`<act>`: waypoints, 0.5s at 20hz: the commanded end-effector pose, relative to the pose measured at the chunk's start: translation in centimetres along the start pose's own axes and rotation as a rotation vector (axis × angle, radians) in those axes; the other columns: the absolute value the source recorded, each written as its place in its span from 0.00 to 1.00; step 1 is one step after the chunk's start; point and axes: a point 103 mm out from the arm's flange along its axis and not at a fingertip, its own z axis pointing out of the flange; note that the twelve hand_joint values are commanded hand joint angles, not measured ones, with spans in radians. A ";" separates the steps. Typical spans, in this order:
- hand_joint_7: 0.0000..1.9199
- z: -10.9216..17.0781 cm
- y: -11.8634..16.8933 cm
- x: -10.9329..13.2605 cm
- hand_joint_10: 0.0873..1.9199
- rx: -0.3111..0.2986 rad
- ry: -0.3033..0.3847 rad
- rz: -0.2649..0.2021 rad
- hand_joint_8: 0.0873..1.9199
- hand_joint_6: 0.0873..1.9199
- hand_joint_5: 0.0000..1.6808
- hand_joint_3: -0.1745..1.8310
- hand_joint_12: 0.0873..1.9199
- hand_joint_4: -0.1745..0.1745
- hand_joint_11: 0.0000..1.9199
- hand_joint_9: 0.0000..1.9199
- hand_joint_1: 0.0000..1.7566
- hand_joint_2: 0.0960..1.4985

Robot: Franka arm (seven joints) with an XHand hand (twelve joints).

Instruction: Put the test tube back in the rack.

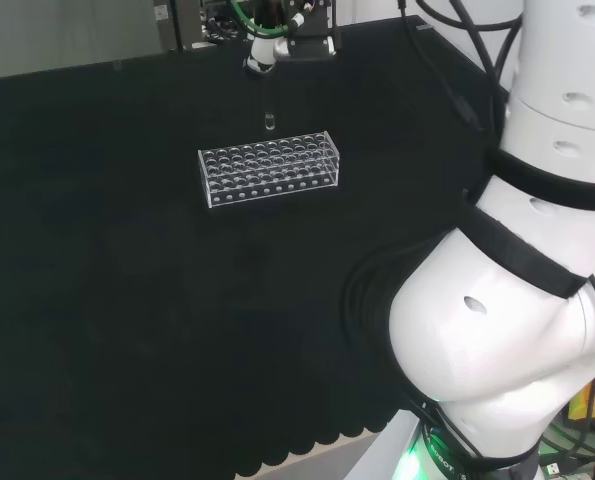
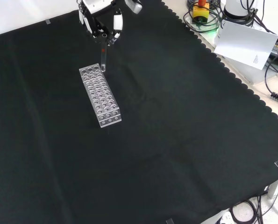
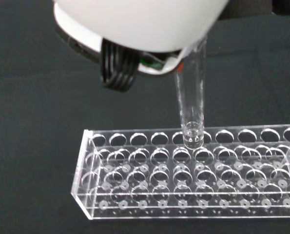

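A: Hand status?
B: Hand (image 2: 101,21) at top of the front view, left of centre, fingers curled in around the upper end of the test tube (image 2: 103,59). It's pinching it.
A: Tube orientation?
B: Upright, hanging straight down from the fingers. Clear, looks empty. Small red mark near the grip.
A: Where's the tube relative to the rack?
B: Wrist view: tube's rounded bottom (image 3: 192,134) sits right at a hole in the back row of the rack (image 3: 183,178), about mid-length. Can't tell if the tip has entered the hole or just hovers at the top plate.
A: Head view?
B: Hand (image 1: 267,50) at upper centre of the frame, tube (image 1: 268,118) below it, tip just above the rack's (image 1: 267,168) far edge.
A: Rack itself?
B: Clear plastic, many holes in rows, no other tubes seen in it. On the counter's (image 2: 185,140) black cloth, upper left area of the front view (image 2: 100,95).
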 end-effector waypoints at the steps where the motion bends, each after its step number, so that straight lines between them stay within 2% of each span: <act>1: 0.98 1.4 0.8 -0.6 0.00 0.039 -0.034 0.006 0.03 0.00 0.94 0.44 0.47 0.00 0.62 0.94 0.71 0.32; 10: 0.98 3.5 1.6 -1.5 0.00 0.080 -0.045 0.024 0.02 0.00 0.94 0.44 0.47 0.00 0.62 0.94 0.71 0.32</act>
